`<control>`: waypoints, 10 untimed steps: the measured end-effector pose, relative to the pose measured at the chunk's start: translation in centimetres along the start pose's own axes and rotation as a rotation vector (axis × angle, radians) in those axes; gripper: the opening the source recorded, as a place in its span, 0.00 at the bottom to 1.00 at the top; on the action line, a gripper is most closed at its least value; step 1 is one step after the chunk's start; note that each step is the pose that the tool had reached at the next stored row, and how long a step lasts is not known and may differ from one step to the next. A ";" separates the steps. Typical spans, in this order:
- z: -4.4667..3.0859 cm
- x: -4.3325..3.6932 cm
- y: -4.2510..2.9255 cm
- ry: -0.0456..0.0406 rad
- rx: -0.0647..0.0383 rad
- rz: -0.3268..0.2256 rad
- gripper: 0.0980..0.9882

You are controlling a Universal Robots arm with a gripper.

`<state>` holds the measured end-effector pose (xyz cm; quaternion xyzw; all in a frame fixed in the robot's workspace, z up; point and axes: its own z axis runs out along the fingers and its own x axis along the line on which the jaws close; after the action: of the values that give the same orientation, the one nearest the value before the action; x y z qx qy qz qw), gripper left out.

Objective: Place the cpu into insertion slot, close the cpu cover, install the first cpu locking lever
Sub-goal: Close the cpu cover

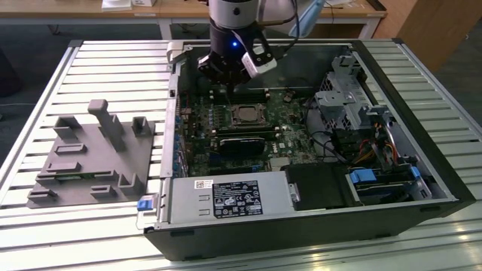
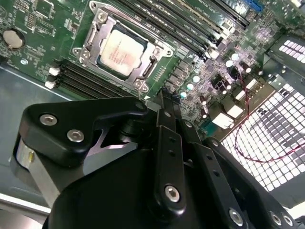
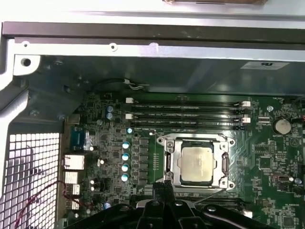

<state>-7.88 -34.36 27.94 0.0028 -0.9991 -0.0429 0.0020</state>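
Observation:
The cpu (image 1: 245, 115) (image 2: 121, 51) (image 3: 197, 163) lies flat in the green motherboard's socket with its dull silver top up. The silvery cpu cover (image 2: 93, 46) (image 3: 196, 141) is folded down around it as a frame. Beneath them the insertion slot is hidden. Thin wire levers run along the frame's sides; I cannot tell whether they are latched. My gripper (image 1: 227, 95) (image 2: 166, 98) (image 3: 164, 187) hovers just beside the socket, on the memory-slot side in the exterior view. It is shut, the black fingertips together with nothing between them.
Black memory slots (image 3: 186, 112) run beside the socket. The open case's walls (image 1: 391, 84) surround the board, with a drive cage (image 1: 342, 101) at the exterior view's right and a power supply (image 1: 226, 197) at the front. A grey fixture (image 1: 90, 152) sits on the slatted table.

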 end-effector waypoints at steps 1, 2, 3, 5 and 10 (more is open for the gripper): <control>0.08 0.11 0.05 -0.0002 0.000 0.000 0.01; 0.18 0.22 0.11 -0.0003 0.000 0.000 0.01; 0.29 0.30 0.18 -0.0003 0.000 0.000 0.01; 0.54 0.37 0.30 -0.0004 0.000 0.000 0.01; 0.89 0.40 0.42 -0.0003 0.000 0.000 0.01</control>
<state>-8.29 -33.87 27.09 0.0028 -0.9991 -0.0430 0.0019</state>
